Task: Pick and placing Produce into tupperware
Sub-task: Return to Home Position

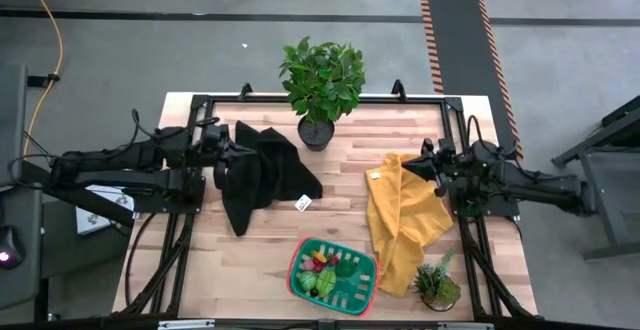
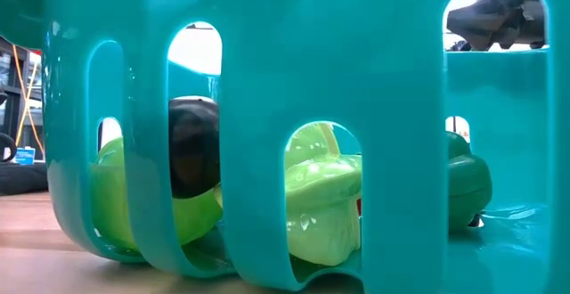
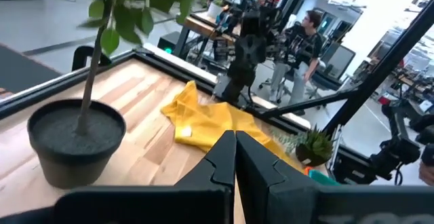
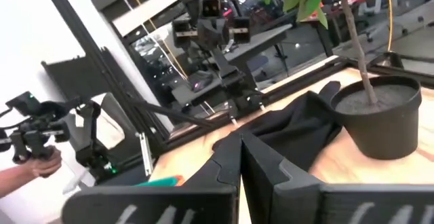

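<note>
The tupperware (image 1: pixel 335 270) sits near the table's near edge, a green container with a red rim; its slotted wall (image 2: pixel 267 134) fills the low view. Several produce pieces lie inside it: lime-green, dark green and red bits (image 1: pixel 325 268), seen through the slots as lime-green lumps (image 2: pixel 316 196) and a darker green one (image 2: pixel 468 183). My left gripper (image 3: pixel 235 157) is shut, held above the black cloth at the table's left. My right gripper (image 4: pixel 239 157) is shut too, over the yellow cloth's far end at the right. Neither is near the container.
A black cloth (image 1: pixel 262 170) lies left of centre, a yellow cloth (image 1: pixel 400 220) right of centre. A tall potted plant (image 1: pixel 320 85) stands at the far edge, a small one (image 1: pixel 437 285) at the near right corner. A small white tag (image 1: pixel 303 203) lies mid-table. A person (image 3: pixel 305 37) stands beyond.
</note>
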